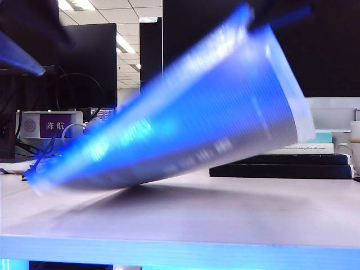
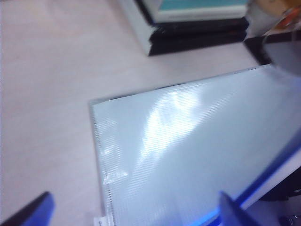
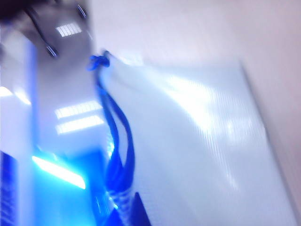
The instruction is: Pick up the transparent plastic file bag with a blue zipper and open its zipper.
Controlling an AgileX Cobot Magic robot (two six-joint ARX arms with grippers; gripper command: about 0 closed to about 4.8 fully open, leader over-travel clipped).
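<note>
The transparent plastic file bag hangs tilted over the table, its high corner at the upper right and its low corner near the tabletop on the left. My right gripper is shut on the bag's blue zipper edge; in the exterior view it is the dark shape at the bag's top corner. The blue cord pull dangles right beside my right gripper. My left gripper is open wide above the bag, with nothing between its fingers. In the exterior view it sits at the upper left, apart from the bag.
Stacked books lie at the back right, also in the left wrist view. A name plate, cables and dark monitors stand at the back left. A white mug is at the far right. The table's front edge runs along the bottom.
</note>
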